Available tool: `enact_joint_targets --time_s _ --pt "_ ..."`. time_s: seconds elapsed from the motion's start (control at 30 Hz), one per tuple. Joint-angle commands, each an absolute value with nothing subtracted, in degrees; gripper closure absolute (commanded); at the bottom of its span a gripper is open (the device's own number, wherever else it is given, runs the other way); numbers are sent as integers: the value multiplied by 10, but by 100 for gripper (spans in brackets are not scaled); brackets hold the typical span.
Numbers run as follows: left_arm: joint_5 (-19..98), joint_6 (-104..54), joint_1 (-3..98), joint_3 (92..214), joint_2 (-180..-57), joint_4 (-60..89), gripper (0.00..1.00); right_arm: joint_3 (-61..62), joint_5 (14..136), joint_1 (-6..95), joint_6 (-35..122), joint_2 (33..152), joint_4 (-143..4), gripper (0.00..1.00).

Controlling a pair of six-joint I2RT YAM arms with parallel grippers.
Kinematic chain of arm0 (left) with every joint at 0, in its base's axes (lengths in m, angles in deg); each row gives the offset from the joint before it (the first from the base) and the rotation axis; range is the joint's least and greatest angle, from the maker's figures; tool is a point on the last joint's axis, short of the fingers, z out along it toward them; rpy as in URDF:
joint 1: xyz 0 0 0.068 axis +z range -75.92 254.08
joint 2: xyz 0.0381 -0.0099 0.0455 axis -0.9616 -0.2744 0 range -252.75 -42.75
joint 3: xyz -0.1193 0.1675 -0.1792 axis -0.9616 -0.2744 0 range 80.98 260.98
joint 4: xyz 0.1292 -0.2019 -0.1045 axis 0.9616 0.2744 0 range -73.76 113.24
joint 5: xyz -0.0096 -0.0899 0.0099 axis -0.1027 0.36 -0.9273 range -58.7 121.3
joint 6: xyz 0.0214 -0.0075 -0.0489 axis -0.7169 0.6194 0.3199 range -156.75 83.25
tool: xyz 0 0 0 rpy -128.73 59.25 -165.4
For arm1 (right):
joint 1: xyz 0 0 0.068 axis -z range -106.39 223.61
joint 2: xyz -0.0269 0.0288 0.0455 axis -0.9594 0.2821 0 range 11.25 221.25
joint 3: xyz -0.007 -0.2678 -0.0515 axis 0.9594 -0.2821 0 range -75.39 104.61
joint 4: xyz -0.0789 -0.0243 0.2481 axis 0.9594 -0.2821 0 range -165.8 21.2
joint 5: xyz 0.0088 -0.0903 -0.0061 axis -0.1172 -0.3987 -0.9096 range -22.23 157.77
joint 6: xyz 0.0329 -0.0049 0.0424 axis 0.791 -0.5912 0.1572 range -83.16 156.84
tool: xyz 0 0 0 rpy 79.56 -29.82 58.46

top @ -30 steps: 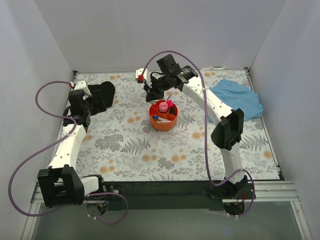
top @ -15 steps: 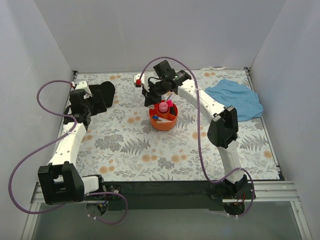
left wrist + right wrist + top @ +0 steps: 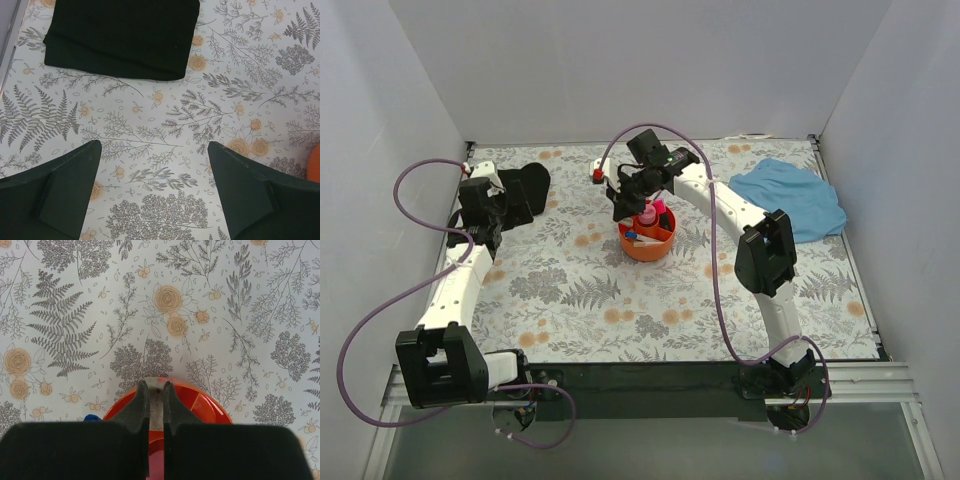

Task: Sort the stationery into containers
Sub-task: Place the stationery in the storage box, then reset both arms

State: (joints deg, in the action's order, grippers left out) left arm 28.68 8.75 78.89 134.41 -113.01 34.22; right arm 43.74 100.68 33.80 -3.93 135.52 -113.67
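We see the right end effector [image 3: 155,385] poised over the far rim of the round orange tray [image 3: 646,243], which sits on the flower-printed table [image 3: 620,300] a little beyond its middle. In the right wrist view its two fingers [image 3: 139,410] are drawn nearly together, pinching a pale slim item [image 3: 156,402]. We cannot tell what kind of item it is. Its upper end shows just at the fingertips, above the tray's edge.

Inside the tray, the pink bottle [image 3: 646,214] stands upright near the centre, just beside the right end effector. A thin pen with a blue cap [image 3: 634,237] lies in a compartment on the near left side. Which compartments the other pieces occupy we cannot make out from above.

The left end effector [image 3: 154,150] is spread wide and holds nothing. It hangs over bare table at the far left, well apart from the tray, of which only an orange sliver shows at the right border of the left wrist view. Just ahead of its fingers lies the black cloth [image 3: 120,35], folded flat. The light blue cloth [image 3: 790,195] lies crumpled near the far right corner, apart from the tray.
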Motion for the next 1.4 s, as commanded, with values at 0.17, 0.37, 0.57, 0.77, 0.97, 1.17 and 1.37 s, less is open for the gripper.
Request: enact_joint_targets --time_s 0.17,0.37,0.57,0.77,0.97,1.17,1.37 --pt "281 82 793 1370 -1135 345 11 439 995 340 -37 1349 -1127 56" --pt "283 83 793 1371 -1133 343 11 439 987 339 -37 1340 -1127 46" --pt "283 83 793 1371 -1124 343 11 445 978 339 -24 1323 -1127 46" --pt "297 93 792 1354 -1100 331 11 448 928 341 31 1275 -1119 41" --pt "332 84 793 1329 -1067 322 11 314 718 349 126 1159 -1034 2" --pt "426 44 793 1290 -1023 307 11 114 542 380 127 995 -1004 2" --pt "496 44 792 1241 -994 300 11 -65 432 418 172 816 -999 2"
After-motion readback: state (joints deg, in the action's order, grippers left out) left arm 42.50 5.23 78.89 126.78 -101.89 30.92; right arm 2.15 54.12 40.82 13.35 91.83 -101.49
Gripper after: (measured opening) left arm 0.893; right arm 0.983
